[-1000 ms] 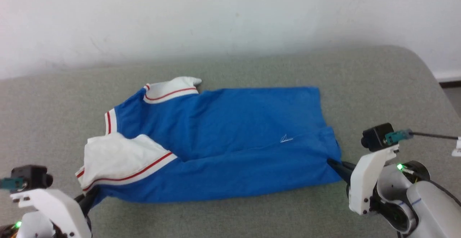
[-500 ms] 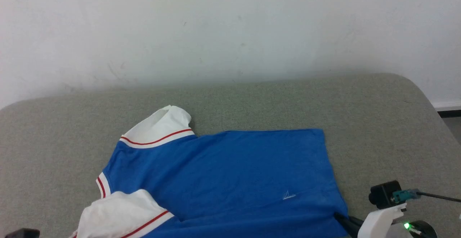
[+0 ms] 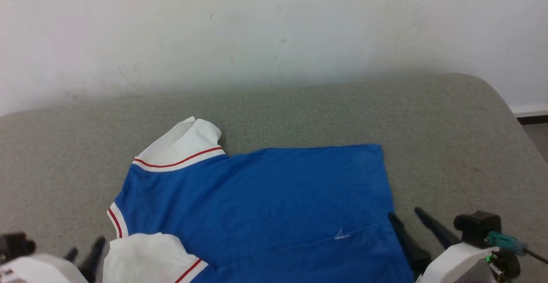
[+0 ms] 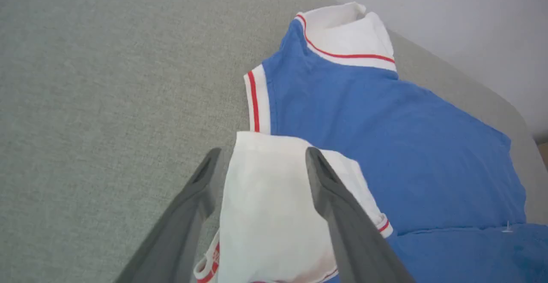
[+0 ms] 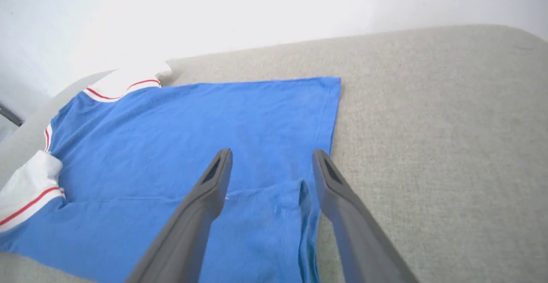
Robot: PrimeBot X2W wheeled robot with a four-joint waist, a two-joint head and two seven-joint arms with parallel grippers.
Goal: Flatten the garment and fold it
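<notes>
The garment, a royal-blue shirt with white sleeves and red trim, lies on the grey-green table. Its near long edge is folded up over the body, with a small white logo at the fold line. My left gripper is open at the lower left, beside the near white sleeve. In the left wrist view, the left gripper straddles that sleeve without pinching it. My right gripper is open at the hem corner. In the right wrist view, the right gripper hovers over the folded hem.
A white wall runs close behind the table. The table's far right corner is rounded, and a dark strip of floor shows past it. Bare cloth surface lies left, right and behind the shirt.
Both grippers have opened and let go of the shirt's near edge, which now rests folded over the body. The head camera has tilted, shifting the whole picture.
</notes>
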